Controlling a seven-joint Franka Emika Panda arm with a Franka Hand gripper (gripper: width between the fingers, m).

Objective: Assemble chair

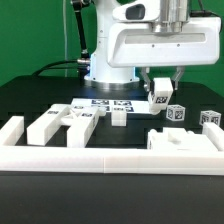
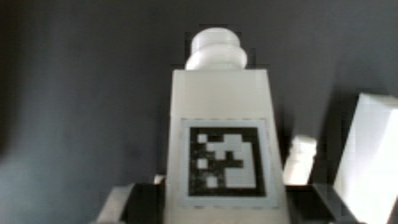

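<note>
Arm: I see it reaching straight down over the table [image 1: 25,95].
Tool [image 1: 160,90]: clamped on tagged chair post [image 1: 161,100].
Neighbour: tagged block [image 1: 177,113], four o'clock of post.

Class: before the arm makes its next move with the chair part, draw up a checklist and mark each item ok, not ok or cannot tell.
1. Gripper shut on a part: ok, it holds the post.
2. Post's tag readable: ok, it faces the wrist camera.
3. Post lifted clear of the table: cannot tell.
4. Slab unobstructed: ok, nothing lies on it.
5. Room around the held post: probably not ok, the cube stands close beside it.
</note>
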